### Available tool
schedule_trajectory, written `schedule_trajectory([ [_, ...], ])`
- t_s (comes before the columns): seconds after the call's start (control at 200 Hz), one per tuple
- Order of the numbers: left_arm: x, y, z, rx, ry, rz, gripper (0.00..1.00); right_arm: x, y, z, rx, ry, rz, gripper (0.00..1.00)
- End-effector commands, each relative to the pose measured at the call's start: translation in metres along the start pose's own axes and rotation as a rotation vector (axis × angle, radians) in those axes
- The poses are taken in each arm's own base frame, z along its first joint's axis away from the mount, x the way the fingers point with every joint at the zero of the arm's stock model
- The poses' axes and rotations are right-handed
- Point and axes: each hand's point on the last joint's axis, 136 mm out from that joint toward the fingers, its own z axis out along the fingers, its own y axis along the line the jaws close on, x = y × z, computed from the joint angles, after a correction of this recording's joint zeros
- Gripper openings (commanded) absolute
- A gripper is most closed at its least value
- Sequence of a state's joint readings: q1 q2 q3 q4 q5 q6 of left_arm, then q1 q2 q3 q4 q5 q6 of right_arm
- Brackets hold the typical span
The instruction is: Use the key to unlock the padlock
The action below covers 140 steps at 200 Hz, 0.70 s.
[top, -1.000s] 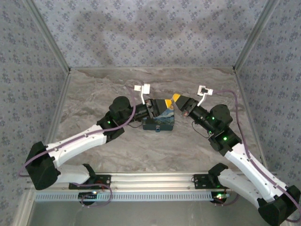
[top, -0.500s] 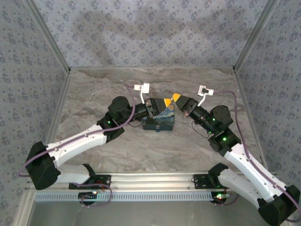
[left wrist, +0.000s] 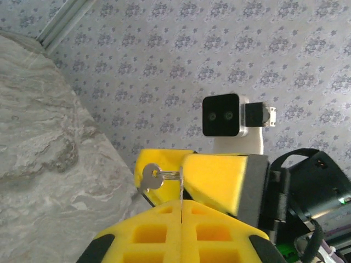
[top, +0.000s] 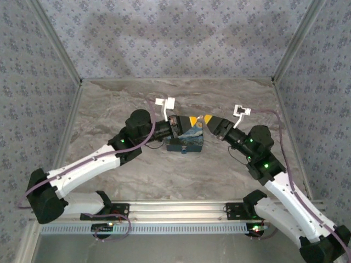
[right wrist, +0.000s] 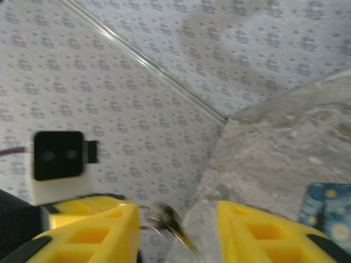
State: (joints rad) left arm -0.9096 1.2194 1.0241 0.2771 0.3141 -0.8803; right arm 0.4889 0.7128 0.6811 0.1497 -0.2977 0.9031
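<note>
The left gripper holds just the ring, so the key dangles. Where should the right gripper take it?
Probably the key by its round head, pinched across the flat faces, the right gripper coming from opposite the left gripper on the ring, leaving the blade free.

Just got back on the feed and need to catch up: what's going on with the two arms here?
Both arms meet by the blue box in the middle of the table. The left gripper is shut on the key, pinching its ring so the key hangs free beside the fingers. The right gripper faces it at close range with its jaws open, gripping nothing. I cannot make out the padlock, so the key is not yet in any lock.
</note>
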Motion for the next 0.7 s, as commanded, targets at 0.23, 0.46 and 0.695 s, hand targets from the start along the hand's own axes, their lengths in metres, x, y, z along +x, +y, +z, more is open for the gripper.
schedule_trajectory([
  [0.23, 0.014, 0.019, -0.033, -0.236, 0.279, 0.073, 0.00, 0.019, -0.063, -0.035, 0.228, 0.170, -0.002, 0.55],
  [0.46, 0.039, 0.030, -0.036, -0.282, 0.490, 0.068, 0.00, 0.028, -0.070, -0.039, 0.210, 0.219, -0.074, 0.53],
  [0.695, 0.045, 0.042, -0.027, -0.235, 0.577, 0.057, 0.00, 0.047, -0.050, -0.023, -0.019, 0.389, 0.011, 0.50],
])
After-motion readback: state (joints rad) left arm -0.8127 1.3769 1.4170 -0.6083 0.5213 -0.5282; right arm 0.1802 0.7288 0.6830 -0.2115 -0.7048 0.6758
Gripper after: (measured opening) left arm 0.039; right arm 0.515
